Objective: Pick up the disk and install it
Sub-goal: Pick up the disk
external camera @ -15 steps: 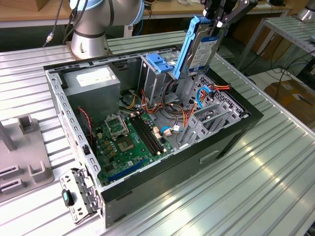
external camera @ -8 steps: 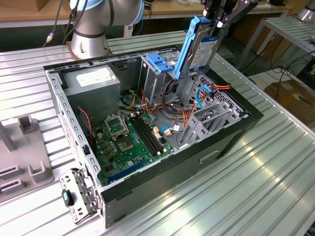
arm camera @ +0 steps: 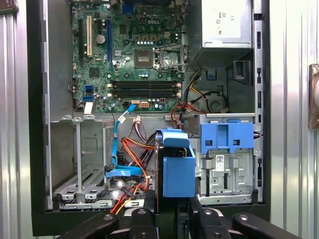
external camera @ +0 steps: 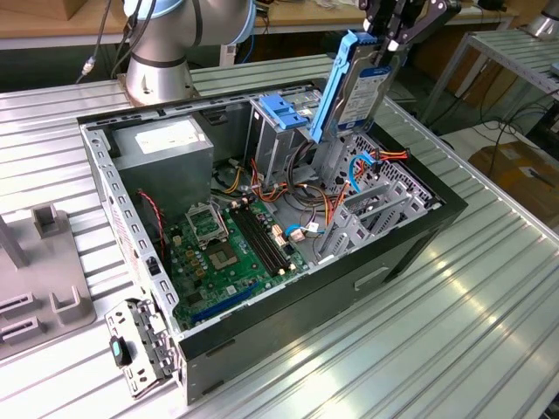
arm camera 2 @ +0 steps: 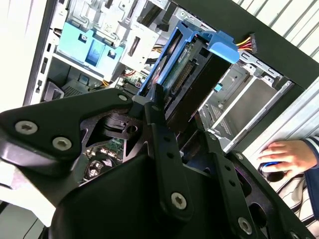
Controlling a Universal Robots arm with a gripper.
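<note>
The disk (external camera: 356, 83) is a silver-grey hard drive in a bright blue carrier rail. It hangs upright and slightly tilted above the back right part of the open computer case (external camera: 454, 208). My gripper (external camera: 386, 51) is shut on its upper end, black fingers on either side. In the second wrist view the disk (arm camera 2: 192, 69) points down into the case from my gripper (arm camera 2: 182, 122). In the first wrist view the disk (arm camera: 178, 172) appears end-on, beside the blue plastic bracket (arm camera: 227, 137) on the metal drive cage (arm camera: 227, 174), with my gripper (arm camera: 172, 205) below it in the picture.
Inside the case lie a green motherboard (external camera: 227, 253), a grey power supply (external camera: 166, 144), loose red, yellow and blue cables (external camera: 349, 170) and empty metal bays (external camera: 384, 214). The arm's base (external camera: 157, 65) stands behind the case. A person's hand (arm camera 2: 286, 154) rests on a mouse outside it.
</note>
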